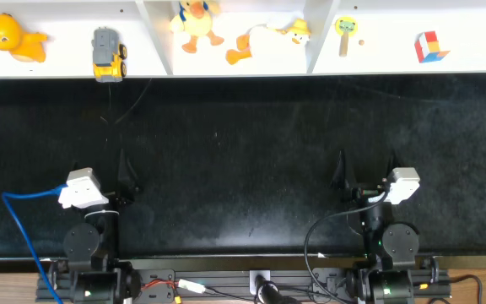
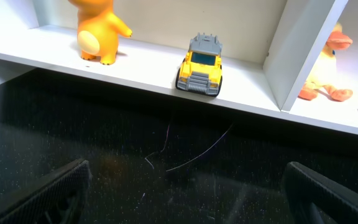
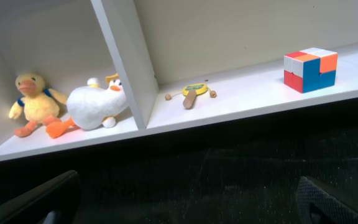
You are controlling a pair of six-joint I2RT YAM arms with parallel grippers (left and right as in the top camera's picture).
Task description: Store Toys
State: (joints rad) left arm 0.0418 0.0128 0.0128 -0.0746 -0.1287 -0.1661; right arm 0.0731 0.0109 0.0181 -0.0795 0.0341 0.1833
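All the toys stand in a white shelf (image 1: 243, 66) along the far edge of the black table. An orange duck figure (image 1: 13, 38) (image 2: 98, 28) and a yellow toy truck (image 1: 109, 56) (image 2: 202, 65) share the left compartment. A yellow plush duck (image 1: 197, 21) (image 3: 34, 101) and a white plush goose (image 1: 268, 40) (image 3: 95, 106) lie in the middle one. A small wooden rattle drum (image 1: 345, 32) (image 3: 192, 94) and a colour cube (image 1: 429, 46) (image 3: 310, 69) rest in the right one. My left gripper (image 1: 125, 173) (image 2: 188, 193) and right gripper (image 1: 364, 171) (image 3: 185, 199) are both open and hold nothing, well above the near table.
White dividers (image 2: 297, 53) (image 3: 123, 59) split the shelf into compartments. A blue cable (image 1: 24, 232) loops beside the left arm's base. The black mat (image 1: 243, 152) between the grippers and the shelf carries only faint scratches.
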